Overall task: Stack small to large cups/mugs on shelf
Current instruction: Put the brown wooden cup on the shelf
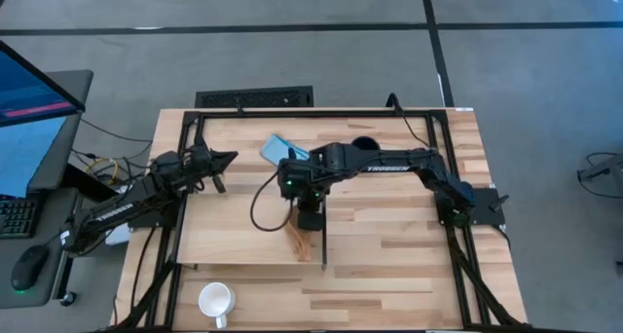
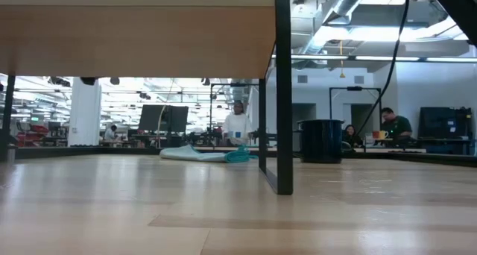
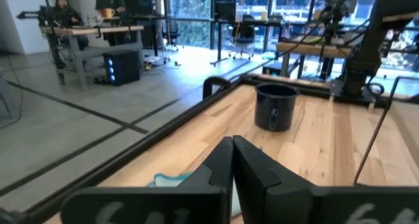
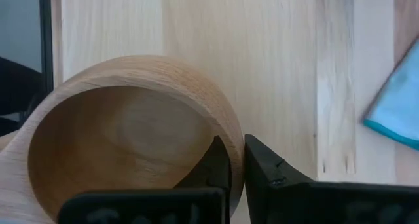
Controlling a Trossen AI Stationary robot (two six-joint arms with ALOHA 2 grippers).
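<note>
**Wooden cup pinched over the shelf**

The shelf (image 1: 243, 238) lies on the table (image 1: 409, 265), right arm (image 1: 389, 163) crossing it. Blue cloth (image 1: 277, 148) and black mug (image 3: 275, 106) sit behind; white mug (image 1: 215, 300) stands at the front edge. Right gripper (image 4: 236, 162) clamps the wooden cup (image 4: 124, 132) rim, cup mostly hidden from above. Left gripper (image 3: 232, 160) closed, empty.

The planked butcher-block worktop (image 1: 389, 245) is seen from above. A flat pale light-wood shelf (image 1: 234, 231) lies towards its left edge. Over the shelf's right edge the right claw (image 1: 308, 219) is held, with a small tan wooden cup (image 1: 299, 238) pinched by the rim in it. A white mug (image 1: 215, 300) stands near the front edge, a black mug (image 1: 364, 144) near the back edge, and a folded blue cloth (image 1: 277, 148) beside the right arm. The left claw (image 1: 220, 162) is held above the shelf's back left corner.
</note>
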